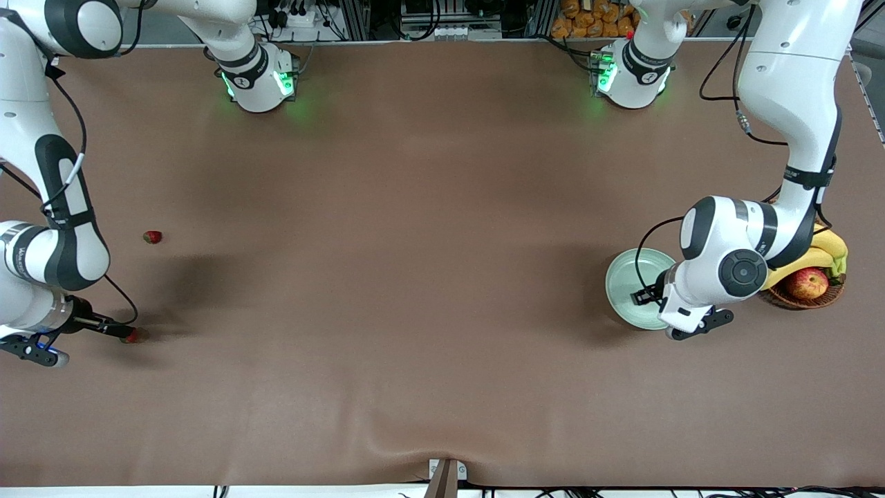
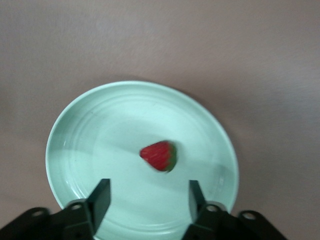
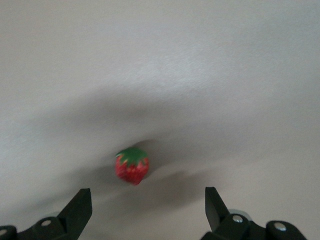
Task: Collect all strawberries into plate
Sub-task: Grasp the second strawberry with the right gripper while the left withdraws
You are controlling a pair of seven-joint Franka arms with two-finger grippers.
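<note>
Right gripper (image 3: 145,210) spread wide, low over a strawberry (image 3: 132,165) lying between the fingers' line. Left gripper (image 2: 147,200) released over plate (image 2: 75,130), berry (image 2: 159,156) inside. Third berry (image 1: 152,237) on table.

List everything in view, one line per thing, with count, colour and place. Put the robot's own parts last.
strawberries: three, red with green caps; one in the plate, one on the table at the right arm's end, one nearer the front camera, under the right tool
plate: one, pale mint green, at the left arm's end, beside the basket
basket: one, brown wicker, holding fruit
bananas: yellow bunch, in the basket
apple: one, red-yellow, in the basket
table: one, brown
left tool: over the plate, open, holding nothing
right tool: open, over a strawberry
</note>
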